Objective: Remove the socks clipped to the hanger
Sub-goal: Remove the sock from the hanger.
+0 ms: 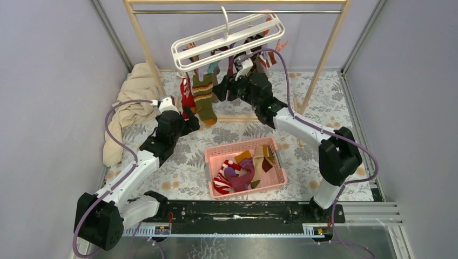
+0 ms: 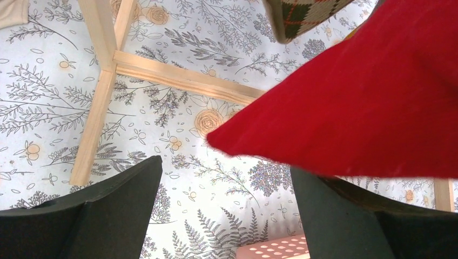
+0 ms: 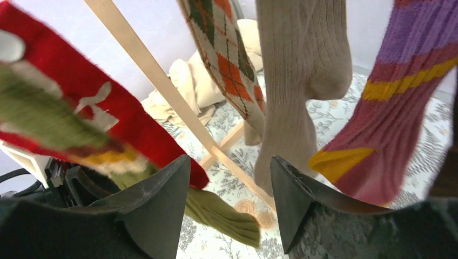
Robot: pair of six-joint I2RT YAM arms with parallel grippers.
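Hanger [image 1: 227, 38]: white, hooked on metal rod [image 1: 237, 11]; socks [image 1: 204, 97] clipped beneath. Pink basket [image 1: 216, 154]: loose socks inside. Left gripper [image 2: 227, 178]: wide open, empty, beside red sock [image 2: 367, 97]. Right gripper [image 3: 229, 167]: jaws apart, empty, among hanging socks.

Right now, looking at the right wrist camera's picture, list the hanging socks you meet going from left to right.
red sock with white marks → orange-and-green argyle sock → beige ribbed sock → pink-and-purple striped sock with yellow bands. The olive sock overlaps the red one, so it is omitted.
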